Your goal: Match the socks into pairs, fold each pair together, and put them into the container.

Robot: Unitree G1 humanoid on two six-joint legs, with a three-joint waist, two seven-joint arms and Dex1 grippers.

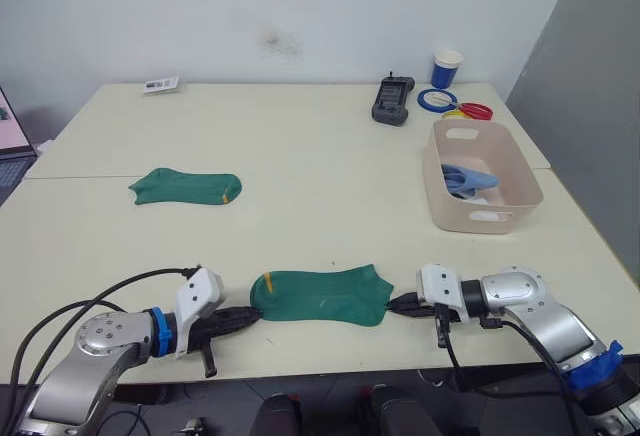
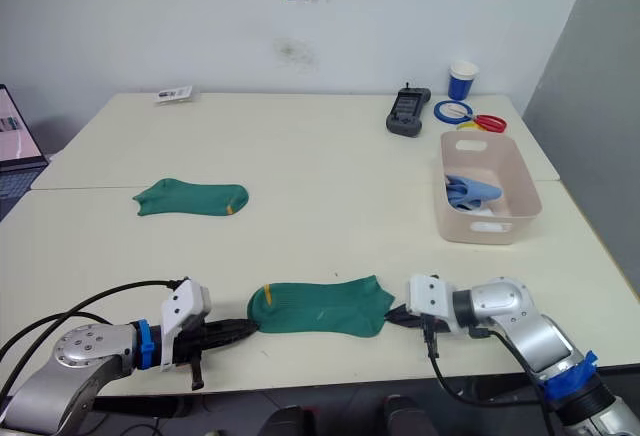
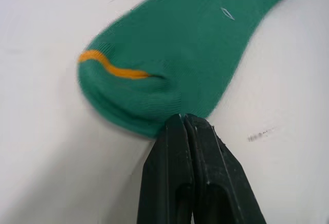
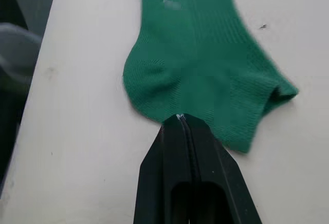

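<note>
A dark green sock (image 1: 320, 296) with a yellow mark lies flat near the table's front edge. My left gripper (image 1: 250, 317) is shut on its toe end, where the left wrist view shows the fingertips (image 3: 175, 124) pinched together on the fabric edge. At the opposite end, my right gripper (image 1: 393, 305) is shut on the sock's heel side (image 4: 205, 80). A second green sock (image 1: 185, 187) lies alone at the mid left. The pink-beige container (image 1: 470, 218) stands at the right with a light blue sock (image 1: 468, 179) inside and something white under it.
Behind the container are a black handheld device (image 1: 393, 100), a blue-and-white cup (image 1: 447, 67), and blue (image 1: 437, 100) and red rings (image 1: 475, 111). A small card (image 1: 160, 84) lies at the far left. A laptop (image 1: 10, 136) sits past the left edge.
</note>
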